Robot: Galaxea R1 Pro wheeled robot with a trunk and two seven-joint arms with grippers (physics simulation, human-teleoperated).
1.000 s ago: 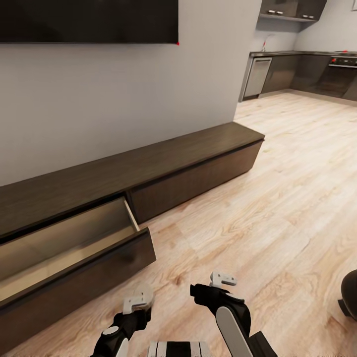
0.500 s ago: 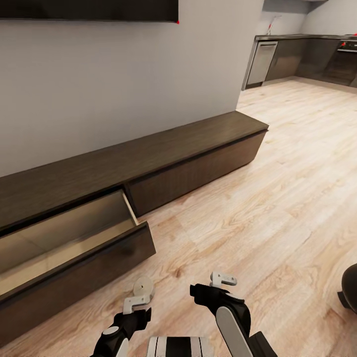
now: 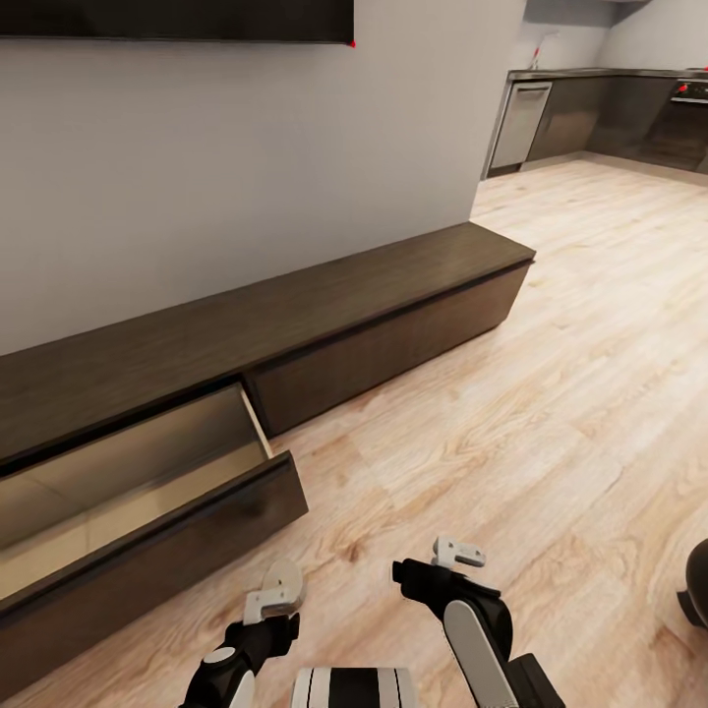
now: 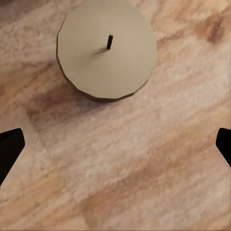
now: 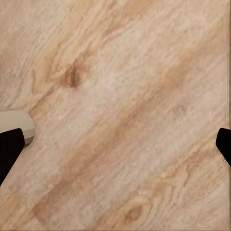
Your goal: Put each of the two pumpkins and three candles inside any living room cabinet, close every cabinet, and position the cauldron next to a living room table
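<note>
A cream-white candle (image 3: 287, 579) with a short dark wick stands upright on the wood floor, just beyond my left gripper (image 3: 262, 618). In the left wrist view the candle (image 4: 107, 48) lies ahead of the open left gripper (image 4: 115, 147), outside its dark fingertips (image 4: 8, 147). My right gripper (image 3: 433, 575) hovers open over bare floor, and the candle's edge (image 5: 17, 123) shows beside one of its fingertips. The dark-brown cabinet (image 3: 383, 305) runs along the wall with its left drawer (image 3: 147, 492) pulled out, pale inside. The black cauldron (image 3: 696, 582) is cut off at the right edge.
A dark TV panel (image 3: 177, 18) hangs on the grey wall above the cabinet. Grey kitchen cupboards (image 3: 590, 108) stand far off at the back right. Wood floor (image 3: 551, 393) stretches open between the cabinet and the kitchen.
The head view tilted down a second ago, shifting the whole picture. My right gripper has edged slightly to the right. The candle and drawer are unmoved.
</note>
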